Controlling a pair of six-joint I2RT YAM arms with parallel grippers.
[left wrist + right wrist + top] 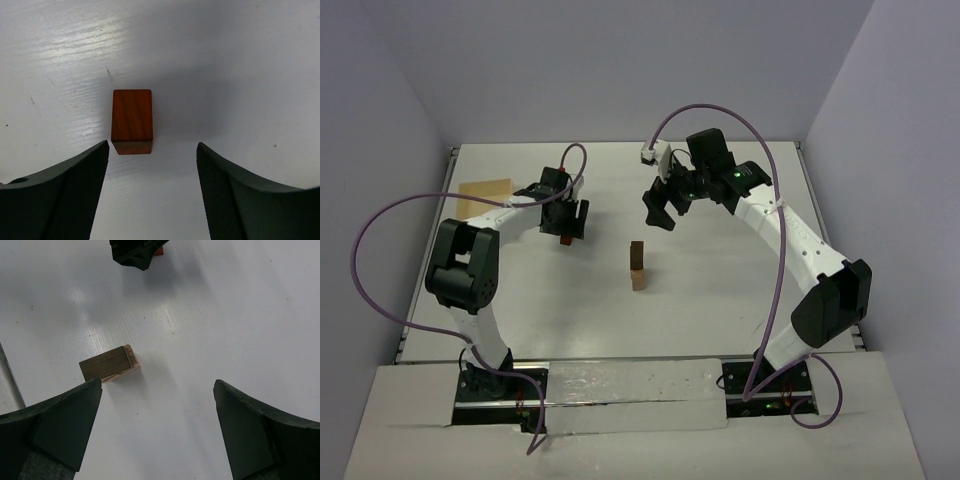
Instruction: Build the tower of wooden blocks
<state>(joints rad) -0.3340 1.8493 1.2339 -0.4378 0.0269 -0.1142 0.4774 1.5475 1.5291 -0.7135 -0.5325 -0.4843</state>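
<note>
Upper left of centre, the left gripper (pixel 570 228) holds its jaws apart over the orange-brown block (pixel 132 120), ungripped; light, rigid, smooth wood, best pinched across flat sides. The right gripper (pixel 662 208) gapes wide near the centre stack (pixel 638 265)

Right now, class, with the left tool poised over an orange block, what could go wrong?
The orange-brown block sits nearer one finger of the left tool; closing could nudge or twist it. The block stack is tall and narrow; a clumsy placement might topple it.
</note>
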